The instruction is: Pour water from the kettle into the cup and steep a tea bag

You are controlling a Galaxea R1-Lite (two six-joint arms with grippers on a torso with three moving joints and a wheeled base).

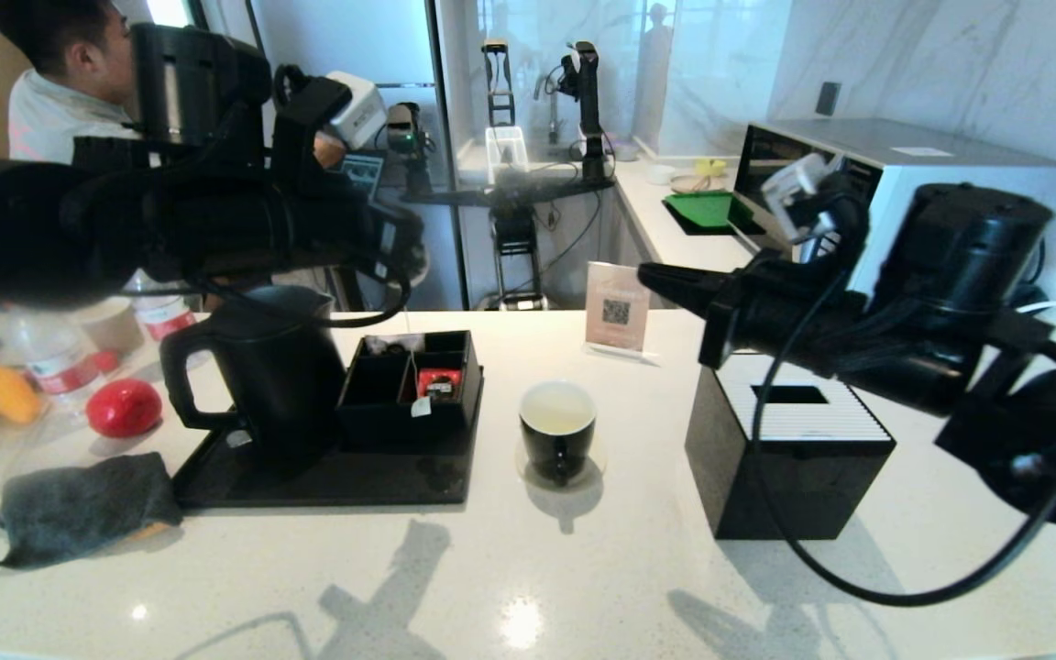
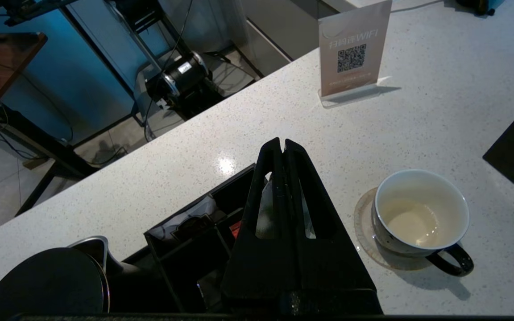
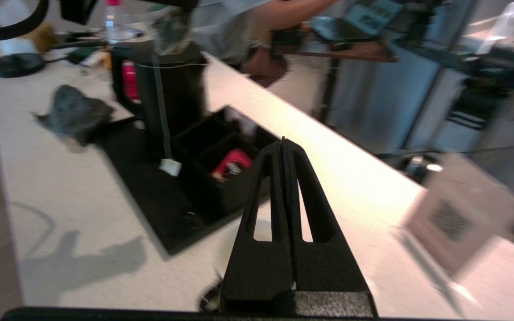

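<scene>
Black kettle [image 1: 262,367] stands upright, handle toward the robot's left; left hand [image 1: 404,252] pinches the tea bag.

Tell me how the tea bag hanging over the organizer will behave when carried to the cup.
The tea bag is likely floppy: its thin string hangs straight down to a small white tag, so it may swing. It looks very light. Lowering it into the cup may need slow moves.

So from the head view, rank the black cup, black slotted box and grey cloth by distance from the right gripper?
1. Black slotted box, just below the right gripper.
2. Black cup, centre, on its coaster.
3. Grey cloth, far left.
</scene>
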